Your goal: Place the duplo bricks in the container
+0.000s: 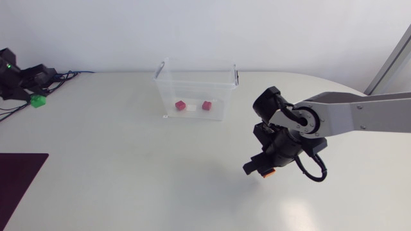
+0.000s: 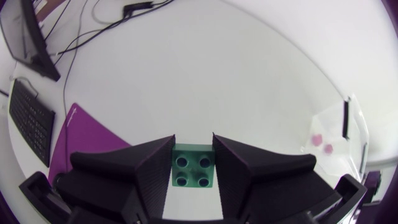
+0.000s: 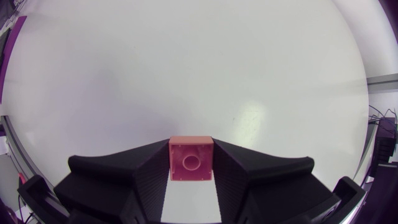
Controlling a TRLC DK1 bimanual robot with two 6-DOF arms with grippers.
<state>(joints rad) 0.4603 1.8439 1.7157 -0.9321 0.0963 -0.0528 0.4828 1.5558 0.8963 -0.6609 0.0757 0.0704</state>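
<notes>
**Head view:** container (image 1: 192, 86) holds a pink brick (image 1: 181, 104) and a second pink brick (image 1: 207, 105), so 2 pcs stowed. A pale item (image 1: 193, 107) lies between them; ID not possible. Right gripper (image 1: 260, 168) is well apart from container, off its front-right corner, clamped on orange brick (image 1: 270, 172). Left arm (image 1: 22, 78) is well apart from container on the opposite side, green brick (image 1: 38, 101) at its tip. Finger state not readable here.

**Left wrist view:** left gripper (image 2: 193, 169) is closed on green brick, both fingers touching its sides, studs facing cam. Container is far ahead and off to one side, partly cut off.

**Right wrist view:** right gripper is closed on orange brick, hollow underside facing cam. Container is not in frame.

**Status (est.):** approx. half done. 2 bricks are gripped but not delivered; transport + release over container is outstanding for both. Left brick is held well above table, right brick lower, near it; can't be confirmed whether further bricks exist out of frame
</notes>
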